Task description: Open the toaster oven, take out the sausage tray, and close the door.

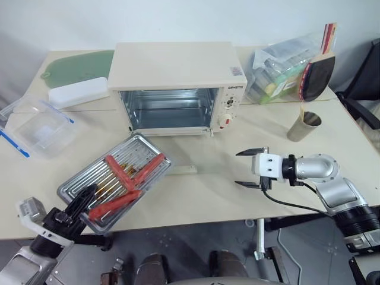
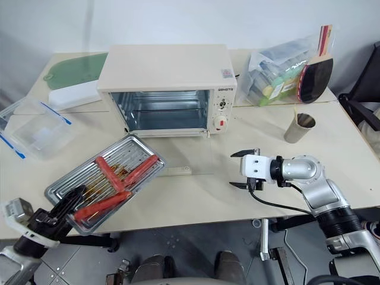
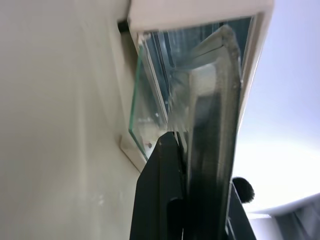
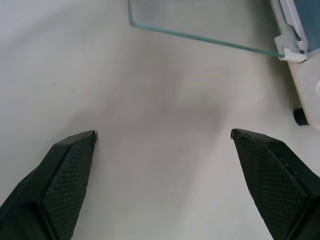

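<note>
The sausage tray (image 1: 116, 181), a shiny ridged metal tray with red sausages (image 1: 127, 175) lying across it, sits tilted in front of the toaster oven (image 1: 178, 89), out of the cavity. The left gripper (image 1: 83, 199) is clamped on the tray's near corner, its black fingers pinching the rim. The oven's glass door (image 1: 178, 161) hangs fully down, lying flat on the table (image 1: 208, 196) with its cream bar handle (image 1: 183, 170) at the front edge. To the right of the door, the right gripper (image 1: 249, 168) hovers above the tabletop with its fingers spread wide apart, holding nothing. A clear blue-clipped container (image 1: 35, 127) lies on the table's left, a metal cup (image 1: 304, 126) on the right.
</note>
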`<state>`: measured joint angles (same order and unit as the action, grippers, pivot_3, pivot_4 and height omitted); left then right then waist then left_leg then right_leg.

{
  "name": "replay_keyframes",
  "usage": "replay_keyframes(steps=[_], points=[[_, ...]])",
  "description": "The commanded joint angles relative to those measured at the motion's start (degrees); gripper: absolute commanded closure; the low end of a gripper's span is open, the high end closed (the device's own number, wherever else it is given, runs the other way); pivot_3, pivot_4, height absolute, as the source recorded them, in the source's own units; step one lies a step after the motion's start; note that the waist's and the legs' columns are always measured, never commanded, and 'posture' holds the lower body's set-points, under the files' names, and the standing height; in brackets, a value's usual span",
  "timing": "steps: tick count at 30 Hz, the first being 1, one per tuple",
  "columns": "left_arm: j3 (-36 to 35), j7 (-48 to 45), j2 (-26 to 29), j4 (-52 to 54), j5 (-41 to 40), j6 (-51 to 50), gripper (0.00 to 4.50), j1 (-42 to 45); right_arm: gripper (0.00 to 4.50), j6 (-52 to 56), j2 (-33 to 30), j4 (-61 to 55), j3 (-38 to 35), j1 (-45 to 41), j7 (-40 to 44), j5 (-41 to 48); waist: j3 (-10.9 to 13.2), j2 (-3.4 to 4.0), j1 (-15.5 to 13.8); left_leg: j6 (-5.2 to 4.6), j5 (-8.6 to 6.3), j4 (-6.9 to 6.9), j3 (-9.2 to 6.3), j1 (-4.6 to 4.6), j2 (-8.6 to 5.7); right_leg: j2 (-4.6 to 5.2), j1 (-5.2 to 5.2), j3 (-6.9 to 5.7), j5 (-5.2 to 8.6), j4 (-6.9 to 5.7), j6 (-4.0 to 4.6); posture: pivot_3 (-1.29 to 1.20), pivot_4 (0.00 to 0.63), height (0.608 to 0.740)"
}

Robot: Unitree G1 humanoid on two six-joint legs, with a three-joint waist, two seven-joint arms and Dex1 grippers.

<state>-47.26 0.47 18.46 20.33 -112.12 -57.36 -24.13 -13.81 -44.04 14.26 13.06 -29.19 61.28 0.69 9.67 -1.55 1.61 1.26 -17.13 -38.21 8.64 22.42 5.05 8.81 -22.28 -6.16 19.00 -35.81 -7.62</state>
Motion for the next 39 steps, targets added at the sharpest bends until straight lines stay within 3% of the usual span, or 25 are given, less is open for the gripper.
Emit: replay_keyframes(steps=[1,4,7,19,27,39], points=[[-3.31,-2.5,-2.0,4.5,-0.88,3.85,4.5,-4.21,0.02,-1.59,1.77,5.57,1.3,-1.53,0.36,-2.22,-0.06,-0.1,0.06,0.0,-0.01,0.0,0.0,-0.05,0.0,0.0,0.07,-0.01,0.01,0.02,0.01,0.0,0.15,0.74],[-4.58,-3.43,-3.4,5.82,-0.88,6.06,4.5,-7.45,0.02,-4.31,3.33,9.16,2.38,-3.03,1.22,-3.19,-0.13,-0.18,0.13,0.02,-0.03,-0.01,-0.05,-0.26,0.04,-0.03,0.33,-0.06,0.04,0.11,0.07,0.0,0.15,0.74],[-5.98,-4.03,-5.27,6.8,-0.88,8.38,4.5,-9.74,0.56,-5.83,5.35,11.22,2.93,-4.07,1.96,-3.16,-0.26,-0.33,0.17,0.06,-0.09,-0.02,-0.08,-0.35,0.13,-0.1,0.47,-0.08,0.05,0.19,0.1,0.0,0.15,0.74],[-10.24,-4.26,-10.73,5.31,-0.88,11.8,4.5,-11.85,4.49,-4.73,10.23,10.62,3.07,-5.41,4.24,-1.52,-0.26,-0.33,0.85,0.13,-0.23,-0.03,-0.1,-0.43,0.36,-0.28,0.56,-0.17,0.15,0.21,0.29,0.0,0.15,0.74],[-15.59,-4.38,-11.17,2.1,-0.88,10.9,4.5,-11.32,4.49,-2.65,12.58,9.62,2.46,-7.38,4.65,-0.84,-0.21,-0.24,0.89,0.12,-0.31,-0.03,-0.11,-0.37,0.37,-0.28,0.47,-0.17,0.17,0.22,0.31,0.0,0.15,0.74],[-15.44,-2.99,-10.55,-0.39,-0.88,8.63,4.5,-10.71,4.49,8.26,12.04,-0.65,-1.41,-11.91,6.23,4.69,-0.16,-0.17,0.33,0.06,-0.43,-0.01,-0.09,-0.23,0.37,-0.28,0.2,-0.04,0.17,0.21,0.32,0.0,0.15,0.74]])
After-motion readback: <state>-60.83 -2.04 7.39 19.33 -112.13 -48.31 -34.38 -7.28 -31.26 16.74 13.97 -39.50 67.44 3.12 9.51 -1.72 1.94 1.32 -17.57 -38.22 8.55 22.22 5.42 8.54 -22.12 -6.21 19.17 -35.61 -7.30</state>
